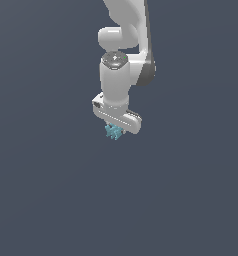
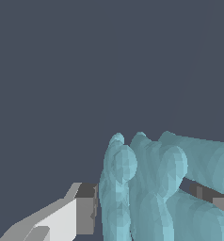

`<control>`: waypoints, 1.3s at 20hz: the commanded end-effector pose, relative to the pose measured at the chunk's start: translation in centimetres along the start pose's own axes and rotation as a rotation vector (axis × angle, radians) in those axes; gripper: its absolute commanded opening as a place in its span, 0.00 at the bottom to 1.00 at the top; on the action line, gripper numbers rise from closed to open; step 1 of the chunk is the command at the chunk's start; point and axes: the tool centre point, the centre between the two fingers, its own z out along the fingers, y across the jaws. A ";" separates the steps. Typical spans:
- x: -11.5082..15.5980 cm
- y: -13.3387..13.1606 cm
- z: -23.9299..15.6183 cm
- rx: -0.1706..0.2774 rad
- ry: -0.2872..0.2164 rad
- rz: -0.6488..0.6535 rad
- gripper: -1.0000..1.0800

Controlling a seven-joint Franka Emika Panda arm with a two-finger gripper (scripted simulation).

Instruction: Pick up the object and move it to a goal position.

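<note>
From the exterior view, the white arm (image 1: 125, 55) hangs down over a plain dark grey ground, and the object (image 1: 113, 132) peeks out teal just under the gripper (image 1: 116, 126), mostly hidden by it. The wrist view shows more: one grey finger pad (image 2: 85, 209) beside the object's (image 2: 151, 188) rounded ridges, the other pad (image 2: 216, 201) across, jaws closed against it between them.
</note>
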 end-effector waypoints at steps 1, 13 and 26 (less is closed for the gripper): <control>-0.8 -2.0 -2.5 -0.001 0.001 0.001 0.00; -4.2 -11.7 -14.0 -0.001 0.000 0.001 0.00; -5.9 -17.8 -21.0 0.001 -0.001 0.001 0.00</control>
